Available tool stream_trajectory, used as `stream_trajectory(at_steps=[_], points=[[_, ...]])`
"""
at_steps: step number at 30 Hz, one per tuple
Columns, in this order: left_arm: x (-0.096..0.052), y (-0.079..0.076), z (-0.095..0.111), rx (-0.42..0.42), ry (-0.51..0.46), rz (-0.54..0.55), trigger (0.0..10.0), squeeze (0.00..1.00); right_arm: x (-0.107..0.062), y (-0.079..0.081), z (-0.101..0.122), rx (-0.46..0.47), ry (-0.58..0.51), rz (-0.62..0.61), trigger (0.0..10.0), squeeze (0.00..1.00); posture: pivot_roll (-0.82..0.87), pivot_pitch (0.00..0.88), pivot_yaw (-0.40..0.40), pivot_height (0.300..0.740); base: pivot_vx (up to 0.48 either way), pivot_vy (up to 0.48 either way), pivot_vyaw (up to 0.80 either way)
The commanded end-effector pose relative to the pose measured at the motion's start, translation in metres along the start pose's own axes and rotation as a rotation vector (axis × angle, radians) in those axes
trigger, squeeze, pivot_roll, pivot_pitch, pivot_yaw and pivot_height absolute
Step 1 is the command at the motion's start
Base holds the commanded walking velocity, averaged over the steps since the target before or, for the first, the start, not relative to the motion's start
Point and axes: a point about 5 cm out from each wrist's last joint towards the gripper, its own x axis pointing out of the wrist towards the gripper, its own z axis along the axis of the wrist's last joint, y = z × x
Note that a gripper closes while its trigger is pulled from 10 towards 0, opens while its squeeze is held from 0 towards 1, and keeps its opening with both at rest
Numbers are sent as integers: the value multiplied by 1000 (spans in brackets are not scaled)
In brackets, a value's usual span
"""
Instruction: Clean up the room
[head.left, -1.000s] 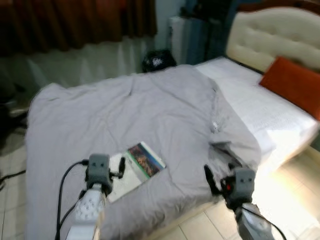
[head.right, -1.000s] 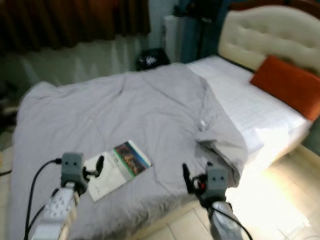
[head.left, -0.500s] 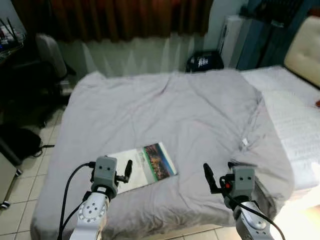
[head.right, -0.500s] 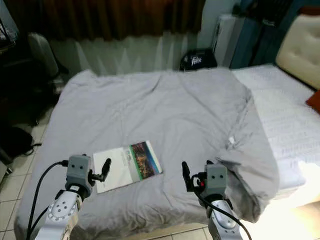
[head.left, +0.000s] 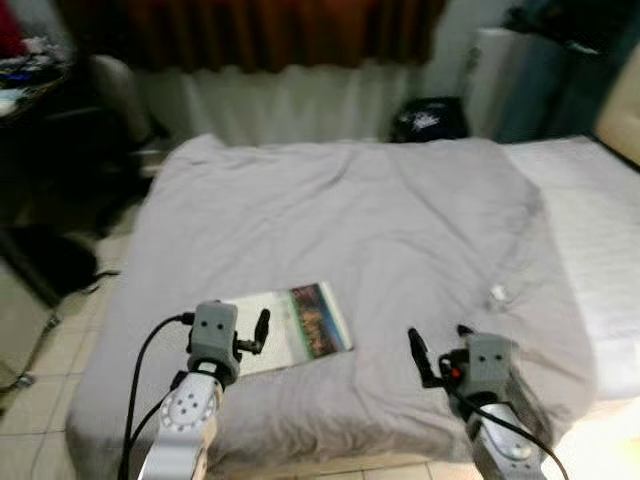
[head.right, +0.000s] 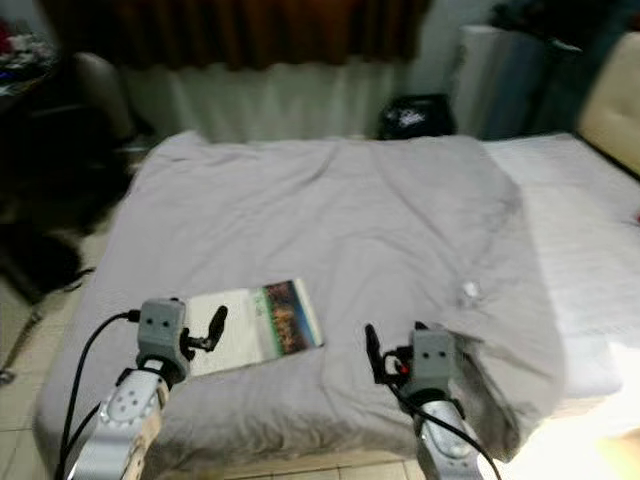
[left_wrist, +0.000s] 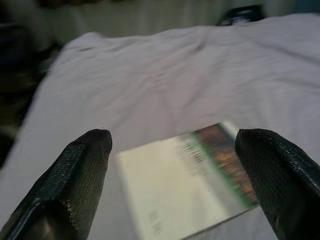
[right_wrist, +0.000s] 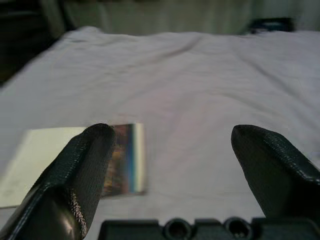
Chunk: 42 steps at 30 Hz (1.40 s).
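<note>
— While both arms hang out over the near edge of the bed, what have we got?

— Grey duvet (head.left: 380, 230) spread across the mattress, rumpled, and a thin booklet (head.left: 290, 325) lying flat on it near the front edge, white on one side, a colourful picture panel on the other.

— And the left gripper (left_wrist: 172, 165)?

— Spread wide, nothing between its fingers (left_wrist: 75, 175). From its wrist view the booklet sits right ahead, framed in the gap, though the fingertips are not touching it. From the head, that gripper hovers just beside the booklet's white end.

— Right gripper (right_wrist: 175, 155)?

— Also parted wide, holding nothing. It's over the duvet to the booklet's right, well apart from it; its wrist view catches the picture end of the booklet (right_wrist: 120, 160) off to one side.

— Anything else around?

— Dark bag (head.left: 428, 118) on the floor past the far edge of the bed, white curtain (head.left: 290, 100) under rust-coloured drapes behind, and bare white mattress (head.left: 600, 220) on the right where the duvet stops
</note>
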Motion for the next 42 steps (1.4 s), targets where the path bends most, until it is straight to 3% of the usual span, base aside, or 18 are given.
stream_trajectory(at_steps=[1, 8, 12, 23, 29, 35, 42], points=[[2, -1, 1, 2, 1, -3, 10000, 0, -3, -6, -3, 5, 12, -23, 10000, 0, -12, 0, -7, 740, 0, 0, 0], [1, 0, 2, -29, -15, 2, 10000, 0, -2, -6, -3, 3, 14, -20, 10000, 0, -14, 0, -9, 740, 0, 0, 0], [-1, 5, 1, -55, -14, 37, 10000, 0, -4, -7, -3, 3, 11, -23, 10000, 0, -14, 0, -10, 740, 480, 0, 0], [2, 3, 6, -36, -35, 21, 10000, 0, -5, -9, -2, 8, 1, -34, 10000, 0, -15, 0, -9, 740, 480, 0, 0], [5, -4, 13, 9, -71, -54, 10000, 0, -7, -9, -3, 11, 4, -37, 10000, 0, -20, 0, -4, 740, 480, 0, 0], [16, -7, 17, 63, -51, -106, 10000, 0, -9, -8, -3, 12, 6, -37, 10000, 0, -25, 0, -3, 740, 240, 0, 0], [40, 5, 23, 123, -14, -106, 10000, 0, -14, -6, -6, 15, 19, -32, 10000, 0, -42, 0, -2, 740, 0, 0, 0]])
